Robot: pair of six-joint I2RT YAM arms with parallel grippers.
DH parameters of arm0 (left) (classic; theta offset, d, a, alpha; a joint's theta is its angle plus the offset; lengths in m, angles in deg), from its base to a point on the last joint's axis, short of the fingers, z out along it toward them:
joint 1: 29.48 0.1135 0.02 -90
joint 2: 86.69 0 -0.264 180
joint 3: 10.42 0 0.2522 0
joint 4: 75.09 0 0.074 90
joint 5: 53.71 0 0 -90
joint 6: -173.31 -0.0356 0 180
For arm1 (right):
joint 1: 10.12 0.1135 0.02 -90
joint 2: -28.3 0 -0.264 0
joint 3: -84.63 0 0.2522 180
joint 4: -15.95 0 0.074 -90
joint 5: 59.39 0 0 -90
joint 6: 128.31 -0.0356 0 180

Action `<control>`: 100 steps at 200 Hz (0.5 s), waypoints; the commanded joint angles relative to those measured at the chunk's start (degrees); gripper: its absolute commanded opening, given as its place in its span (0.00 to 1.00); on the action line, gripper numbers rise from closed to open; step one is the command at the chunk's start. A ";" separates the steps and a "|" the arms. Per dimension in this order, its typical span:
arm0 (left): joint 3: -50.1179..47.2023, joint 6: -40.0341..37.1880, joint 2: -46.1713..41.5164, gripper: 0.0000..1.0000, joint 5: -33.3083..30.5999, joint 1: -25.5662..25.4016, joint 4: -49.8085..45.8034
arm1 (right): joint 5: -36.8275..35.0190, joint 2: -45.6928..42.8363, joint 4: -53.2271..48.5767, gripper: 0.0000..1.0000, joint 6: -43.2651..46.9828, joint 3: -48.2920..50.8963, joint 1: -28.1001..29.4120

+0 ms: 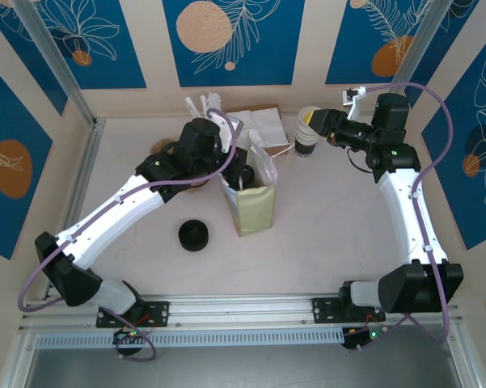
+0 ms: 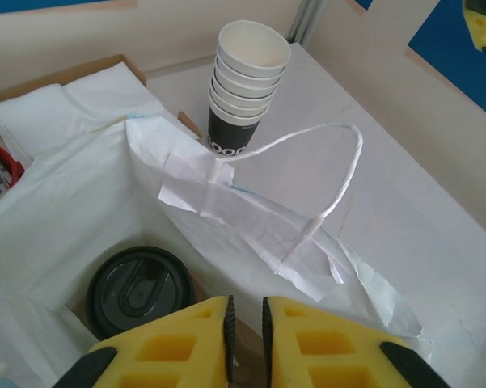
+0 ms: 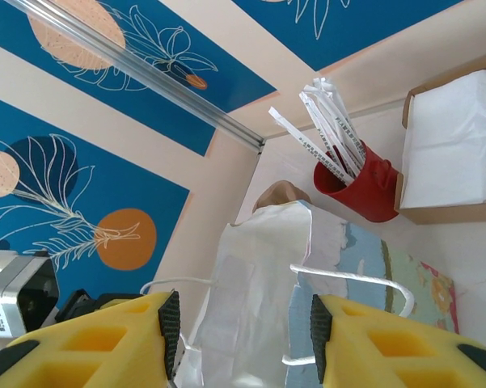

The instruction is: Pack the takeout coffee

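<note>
While the left tool [image 2: 247, 311] hangs just above the open paper bag [image 2: 226, 210], its jaws are drawn together to a thin slit with nothing between them. Just below its fingers and to their left, the takeout coffee [image 2: 137, 291] sits inside the bag, black lid up. Beyond the tool a stack of cups [image 2: 247, 81] stands on the bench [image 2: 437, 202]. The right tool [image 3: 244, 323] is about half open and empty, facing the bag.

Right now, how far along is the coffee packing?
Done: takeout coffee sits lid-up inside the paper bag. In hand: nothing; left gripper hovers over the bag mouth, jaws nearly together and empty; right gripper is open by the cup stack. Left: likely just pulling the left arm clear.
</note>
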 commanded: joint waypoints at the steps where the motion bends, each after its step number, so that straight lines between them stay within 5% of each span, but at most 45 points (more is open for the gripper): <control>1: 1.55 0.81 -2.67 0.25 0.71 -0.38 1.93 | -0.21 0.67 -0.01 0.48 -1.61 0.42 -0.19; 36: 3.89 1.41 -4.41 0.60 0.81 -0.39 0.16 | -0.09 2.14 -0.95 0.51 -1.89 -0.44 0.44; 100: -5.94 5.16 -17.45 0.76 -13.85 -0.37 -2.01 | -7.37 11.78 -11.49 0.51 5.51 -14.93 6.43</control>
